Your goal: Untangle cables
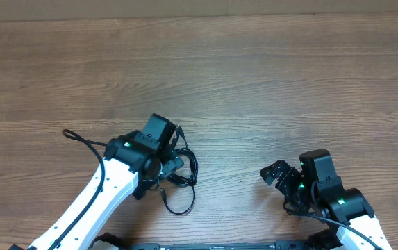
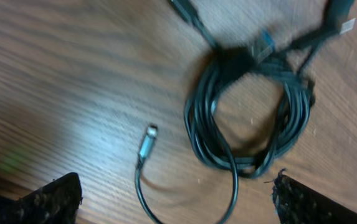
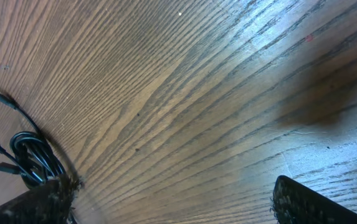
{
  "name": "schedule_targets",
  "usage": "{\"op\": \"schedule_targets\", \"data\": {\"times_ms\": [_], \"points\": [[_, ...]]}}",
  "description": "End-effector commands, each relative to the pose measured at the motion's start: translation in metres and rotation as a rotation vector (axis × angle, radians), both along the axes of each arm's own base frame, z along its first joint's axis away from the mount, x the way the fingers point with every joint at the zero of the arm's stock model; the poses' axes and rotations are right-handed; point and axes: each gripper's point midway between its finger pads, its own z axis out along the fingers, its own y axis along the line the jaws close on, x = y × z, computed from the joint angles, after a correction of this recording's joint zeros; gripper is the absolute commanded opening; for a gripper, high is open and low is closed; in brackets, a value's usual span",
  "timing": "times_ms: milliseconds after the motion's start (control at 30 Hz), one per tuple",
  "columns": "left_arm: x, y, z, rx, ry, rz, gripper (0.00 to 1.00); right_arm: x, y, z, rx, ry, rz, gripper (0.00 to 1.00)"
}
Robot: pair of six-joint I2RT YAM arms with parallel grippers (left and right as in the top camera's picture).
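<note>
The cables (image 2: 247, 112) lie on the wooden table (image 1: 254, 83) near its front edge, left of the middle, wound together into one loose black coil; they are not yet apart; several ends stick out of the coil on its far side, and in the blurred left wrist view the plugs on those ends cannot be made out clearly; one strand leaves the coil, bends round in an open loop on the bare wood and ends in a small silver plug (image 2: 147, 140) lying just beside the coil; the left gripper (image 2: 178, 208) hangs over the coil with its fingers spread wide and nothing between them; the fingertips are still well above the coil; from overhead the left arm's wrist covers part of the bundle; the right gripper (image 3: 175, 205) is well apart from the cables, over bare table toward the right front, its fingers likewise spread and holding nothing; its wrist view shows the coil far off at the left edge.
</note>
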Motion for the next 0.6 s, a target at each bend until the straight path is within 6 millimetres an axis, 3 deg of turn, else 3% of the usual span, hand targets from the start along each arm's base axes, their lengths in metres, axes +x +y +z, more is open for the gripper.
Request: {"op": "schedule_targets", "data": {"times_ms": [0, 100, 300, 567], "points": [[-0.008, -0.018, -0.006, -0.057, 0.039, -0.06, 0.96, 0.004, -0.001, 0.004, 0.0, -0.021, -0.008, 1.0], [-0.001, -0.032, -0.007, -0.075, 0.0, -0.142, 0.96, 0.004, -0.001, 0.004, 0.0, -0.021, -0.008, 1.0], [0.023, -0.076, 0.001, -0.13, -0.182, -0.417, 0.98, 0.004, -0.001, 0.004, 0.0, -0.021, -0.008, 1.0], [0.049, -0.1, 0.014, -0.19, -0.317, -0.438, 0.93, 0.004, -0.001, 0.004, 0.0, -0.021, -0.008, 1.0]]}}
